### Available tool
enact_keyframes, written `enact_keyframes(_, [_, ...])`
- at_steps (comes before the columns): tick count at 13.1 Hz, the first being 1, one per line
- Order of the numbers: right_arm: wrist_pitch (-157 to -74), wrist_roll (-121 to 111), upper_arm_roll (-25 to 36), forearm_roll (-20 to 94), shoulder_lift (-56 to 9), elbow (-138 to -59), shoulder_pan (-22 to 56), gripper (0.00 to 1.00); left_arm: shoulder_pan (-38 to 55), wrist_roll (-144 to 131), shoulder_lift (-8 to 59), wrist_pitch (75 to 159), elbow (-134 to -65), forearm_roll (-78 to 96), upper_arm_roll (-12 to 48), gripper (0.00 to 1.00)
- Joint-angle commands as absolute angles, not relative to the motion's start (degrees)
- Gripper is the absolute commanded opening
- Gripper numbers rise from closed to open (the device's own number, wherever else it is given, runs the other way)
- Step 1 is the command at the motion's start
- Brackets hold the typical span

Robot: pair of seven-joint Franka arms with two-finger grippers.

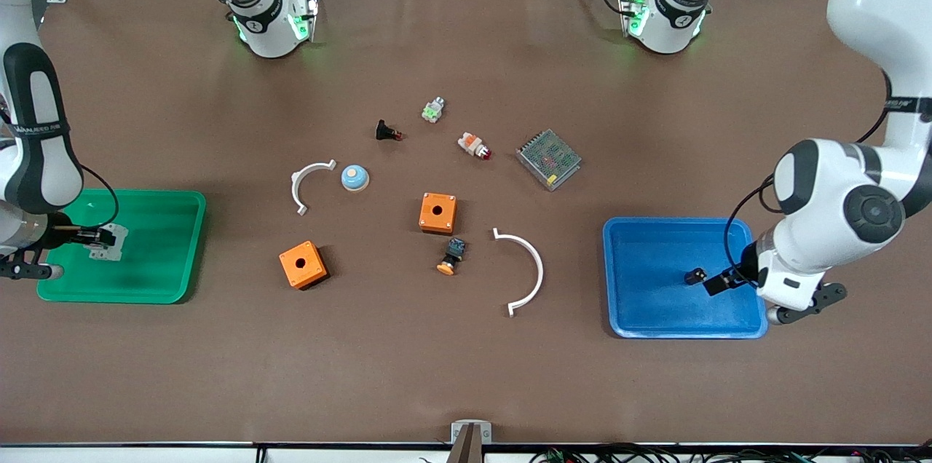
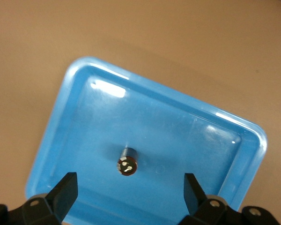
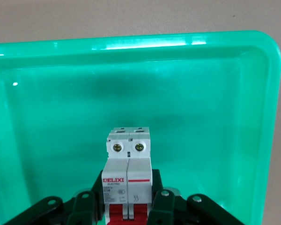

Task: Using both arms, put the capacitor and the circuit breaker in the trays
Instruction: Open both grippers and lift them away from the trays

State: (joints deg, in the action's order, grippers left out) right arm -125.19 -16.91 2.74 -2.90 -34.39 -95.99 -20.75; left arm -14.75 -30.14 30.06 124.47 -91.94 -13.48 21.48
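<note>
The capacitor [image 1: 694, 276] is a tiny dark cylinder lying on the floor of the blue tray [image 1: 641, 317] at the left arm's end of the table. My left gripper [image 1: 712, 282] hangs open high above it; in the left wrist view the capacitor [image 2: 127, 161] lies free below the spread fingers [image 2: 65, 192], touching neither. My right gripper [image 1: 89, 239] is over the green tray [image 1: 167, 259] at the right arm's end, shut on the white-grey circuit breaker [image 1: 109, 241]. In the right wrist view the circuit breaker [image 3: 128, 171] sits between the fingers [image 3: 163, 206], red levers toward the wrist.
Between the trays lie two orange boxes [image 1: 437, 212] [image 1: 303, 264], two white arcs [image 1: 526, 270] [image 1: 306, 183], a black pushbutton with orange cap [image 1: 451, 256], a blue-white disc [image 1: 354, 177], a red-tipped lamp [image 1: 474, 145], a black part [image 1: 386, 132], a green-white part [image 1: 433, 111] and a mesh module [image 1: 548, 159].
</note>
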Motion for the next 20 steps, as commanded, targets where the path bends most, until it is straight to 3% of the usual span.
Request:
enact_keyframes(1, [-125.4,-17.1,1.5,-4.4,-36.7,-93.0,-22.4,0.2,-15.0,-25.0,25.2,121.5,-92.7,-14.8,21.3,1.0])
enact_keyframes(4, [-126.5,-17.1,1.5,-4.2,-37.6,-93.0,-22.6,0.21,-14.9,-21.5,20.7,117.4,-91.7,-14.8,21.3,1.0])
enact_keyframes(8, [-127.5,-17.1,1.4,-4.0,-37.7,-93.1,-22.9,0.28,-14.7,-13.8,17.7,104.7,-84.6,-14.2,21.4,1.0])
enact_keyframes(9, [-127.4,-17.1,1.4,-4.0,-37.6,-93.1,-22.9,0.38,-14.8,-11.9,16.6,103.4,-84.1,-13.9,21.6,1.0])
enact_keyframes(10, [-127.2,-17.1,1.5,-4.0,-37.5,-93.1,-22.8,0.59,-14.8,-10.7,15.0,102.7,-84.0,-13.5,21.5,1.0])
enact_keyframes(11, [-127.0,-17.1,1.4,-4.0,-37.4,-93.1,-22.7,0.93,-14.8,-10.5,13.4,101.6,-84.1,-12.7,21.5,1.0])
enact_keyframes(12, [-126.7,-17.1,1.4,-4.0,-36.8,-93.1,-22.5,1.0,-14.8,-10.2,12.3,99.7,-84.1,-11.4,21.6,1.0])
enact_keyframes(18, [-113.2,-15.9,1.0,-3.9,-24.8,-93.1,-16.9,0.99,-14.4,-4.2,4.4,92.5,-84.5,-4.9,20.3,1.0])
enact_keyframes(20, [-108.4,-12.2,1.0,-3.7,-19.9,-93.1,-12.9,0.99,-8.7,-4.0,2.2,89.8,-85.5,-3.3,14.0,1.0])
